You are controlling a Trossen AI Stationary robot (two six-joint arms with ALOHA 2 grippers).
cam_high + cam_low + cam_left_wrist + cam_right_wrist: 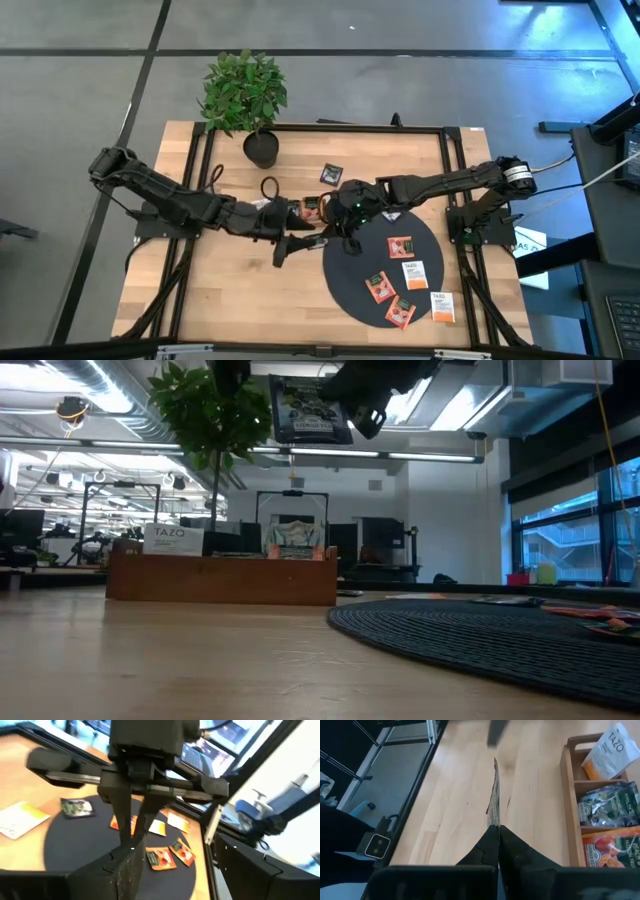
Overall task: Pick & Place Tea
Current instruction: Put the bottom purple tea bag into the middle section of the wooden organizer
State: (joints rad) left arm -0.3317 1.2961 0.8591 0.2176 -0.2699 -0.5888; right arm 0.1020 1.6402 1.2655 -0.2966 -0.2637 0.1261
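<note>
A dark grey tea sachet (310, 410) hangs high over the table, its face toward the near edge; the right wrist view shows this sachet (493, 795) edge-on. My right gripper (495, 826) is shut on it, just in front of the wooden tray (220, 575). My left gripper (292, 246) stands open close to the sachet's left, touching nothing. The tray's compartments (600, 795) hold white, dark and red-orange sachets. Several more red-orange and white sachets (400, 246) lie flat on the black round mat (360, 265). My right gripper pinches the sachet's right-hand edge (343, 415) between its two fingers (487, 842). The fingers come from the table's right, slanting a little downward. The sachet stands on edge, reaching out past the fingertips toward the left, lifted clear of the table.
A potted plant (250, 100) stands at the far edge. A lone dark sachet (331, 174) lies on the wood behind the tray. Bare wood (230, 300) spreads at the near left. A black frame (450, 200) borders the table.
</note>
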